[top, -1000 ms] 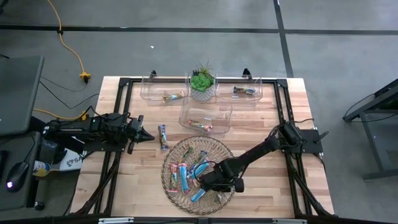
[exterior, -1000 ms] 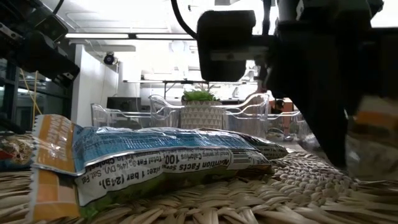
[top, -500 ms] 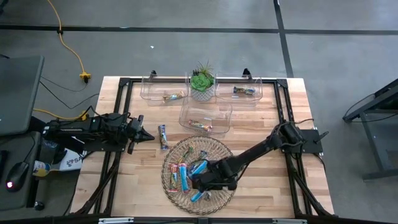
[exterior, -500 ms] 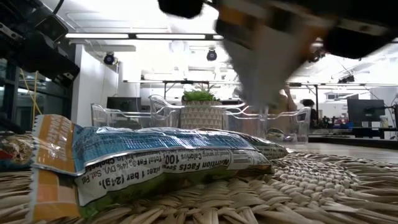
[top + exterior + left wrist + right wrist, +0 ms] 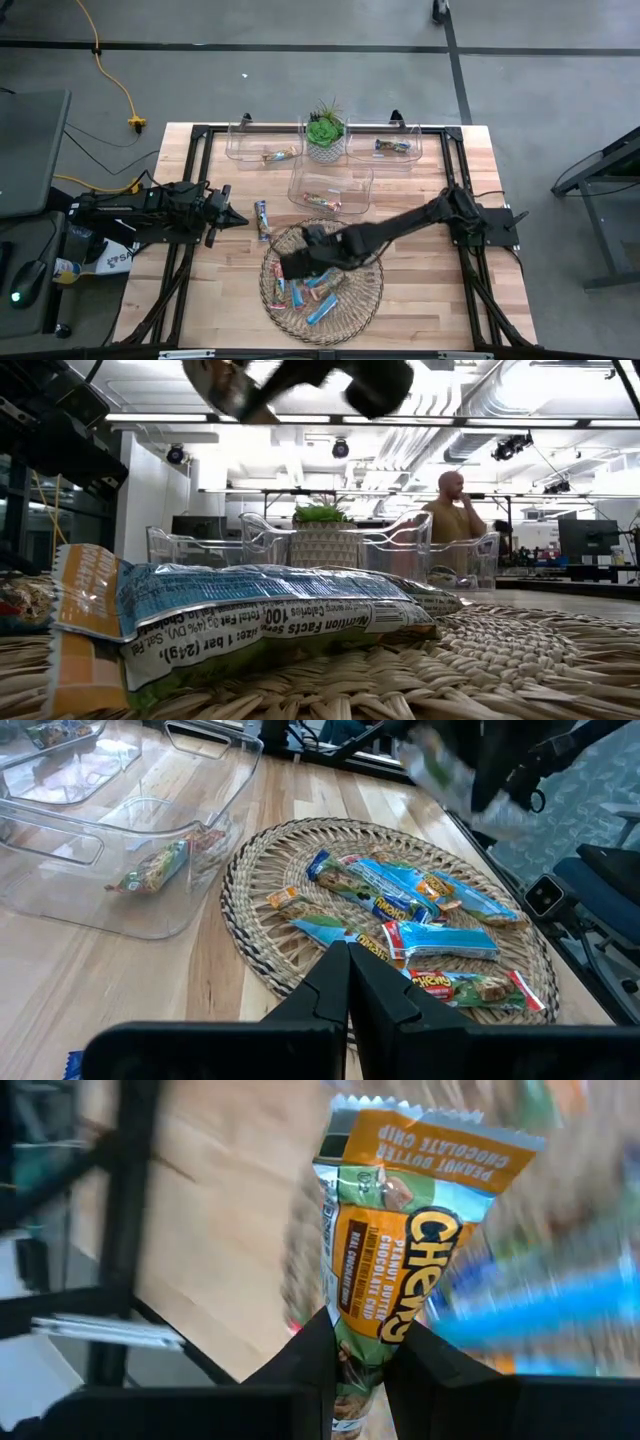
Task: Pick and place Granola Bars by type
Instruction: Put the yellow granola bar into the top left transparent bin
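Note:
Several granola bars in blue, orange-red and green wrappers lie flat in a round wicker tray. One more bar lies on the table left of the tray. My right gripper hovers over the tray's left part, shut on an orange and green Chewy bar. In the low view that gripper shows blurred at the top. My left gripper waits shut at the table's left, near the loose bar. In the left wrist view its fingers are closed together. My right gripper pinches the Chewy bar between its two fingers at one end of the wrapper. The rest of the bar stands out lengthwise beyond the fingertips. It is lifted clear of the tray and the other bars.
Three clear plastic bins stand toward the far edge, left, right and middle, each with a bar or two inside. A potted plant stands between the far two. A person stands in the room beyond.
My right gripper has risen from the tray's near right part and swung toward the table's left and slightly toward the far edge, carrying the Chewy bar clear of the pile. The bars left in the tray have stayed put.

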